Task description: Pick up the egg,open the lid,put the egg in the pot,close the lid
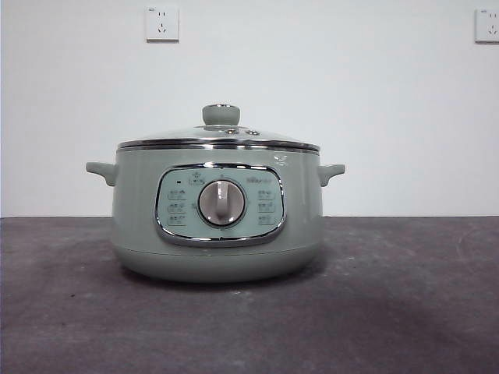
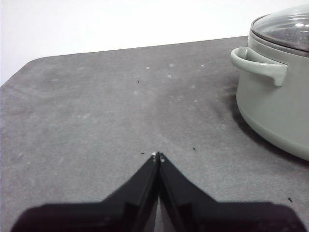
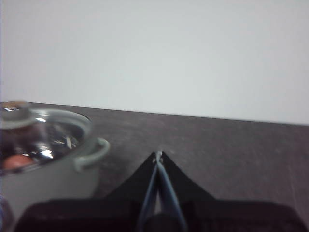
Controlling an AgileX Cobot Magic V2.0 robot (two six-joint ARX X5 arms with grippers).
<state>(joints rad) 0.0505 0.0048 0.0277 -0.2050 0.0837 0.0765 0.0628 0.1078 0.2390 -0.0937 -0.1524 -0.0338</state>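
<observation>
**Front view finds pot lidded, right wrist view glimpses egg inside, both arms clear**

Front view, nearest first: the dark grey surface runs bare along its near edge, and the pot stands mid-surface with its dial facing the camera. The lid sits squarely on the rim, its pale green knob upright. Neither arm shows in this view.

At the wrists, the left end effector hangs over bare surface with its jaws pressed together and nothing between them, the pot's side handle well off to one side. The right end effector is likewise closed tight and empty, beside the pot's other handle. Through the glass in that blurred right wrist view, a reddish-brown shape, apparently the egg, lies inside the pot, low under the lid.

Judged from this, the final step, closing the lid, looks done and the task is at or near its end. Any next move calls for little more than keeping both arms away from the pot.
</observation>
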